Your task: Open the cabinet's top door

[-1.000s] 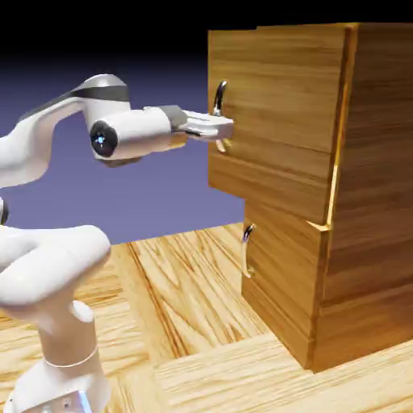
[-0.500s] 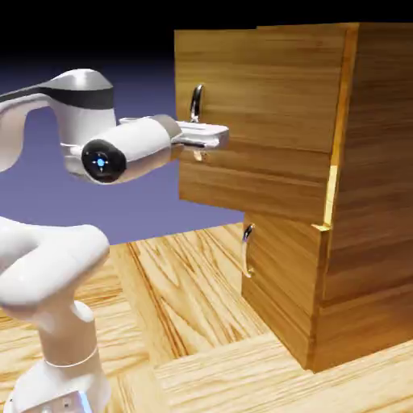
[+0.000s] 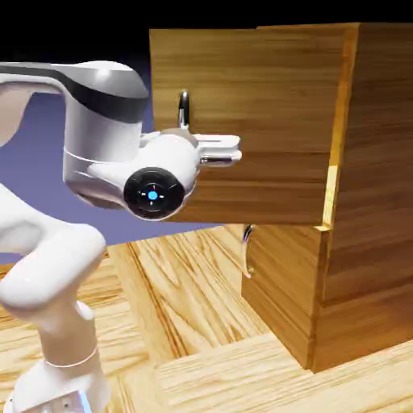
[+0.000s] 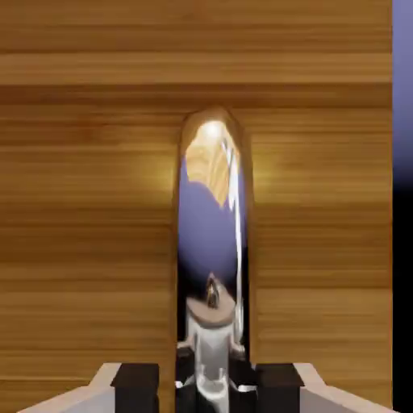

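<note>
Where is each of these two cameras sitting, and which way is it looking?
Exterior view: stands beside the robot, facing the cabinet; the white arm and its jaws show.
Hand view: rides on the hand, looking along it straight at the top door; only the two fingertips show, at the bottom edge.
Shared: both show the top door, its curved silver handle and the fingers.

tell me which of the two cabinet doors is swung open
The top door, the upper panel with its silver handle between the fingers, stands out from the cabinet; the lower door sits closed beneath it.
</note>
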You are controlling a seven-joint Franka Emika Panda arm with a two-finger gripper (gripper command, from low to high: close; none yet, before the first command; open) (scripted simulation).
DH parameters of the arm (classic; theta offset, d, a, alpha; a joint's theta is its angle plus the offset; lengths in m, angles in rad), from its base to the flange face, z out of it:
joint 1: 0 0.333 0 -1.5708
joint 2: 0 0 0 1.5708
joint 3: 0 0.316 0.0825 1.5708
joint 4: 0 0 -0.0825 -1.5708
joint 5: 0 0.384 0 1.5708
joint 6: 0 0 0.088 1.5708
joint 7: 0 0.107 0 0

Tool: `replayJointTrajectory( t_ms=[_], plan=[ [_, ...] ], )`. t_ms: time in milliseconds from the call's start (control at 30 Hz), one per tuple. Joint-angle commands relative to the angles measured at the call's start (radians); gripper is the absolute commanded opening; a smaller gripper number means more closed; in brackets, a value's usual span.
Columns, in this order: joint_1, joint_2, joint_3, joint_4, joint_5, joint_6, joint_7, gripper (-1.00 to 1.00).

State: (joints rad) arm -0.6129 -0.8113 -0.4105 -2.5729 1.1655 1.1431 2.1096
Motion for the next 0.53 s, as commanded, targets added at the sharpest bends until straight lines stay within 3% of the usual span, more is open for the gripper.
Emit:
replayJointTrajectory(
  t_ms=[0,433,467,500],
  plan=[
    [0.017,0.036,-0.024,0.030,-0.021,-0.032,-0.016,-1.00],
    [0.226,0.484,-0.278,0.438,-0.186,-0.440,-0.230,-1.00],
    [0.226,0.484,-0.278,0.438,-0.186,-0.440,-0.230,1.00],
    [0.226,0.484,-0.278,0.438,-0.186,-0.440,-0.230,1.00]
  ],
)
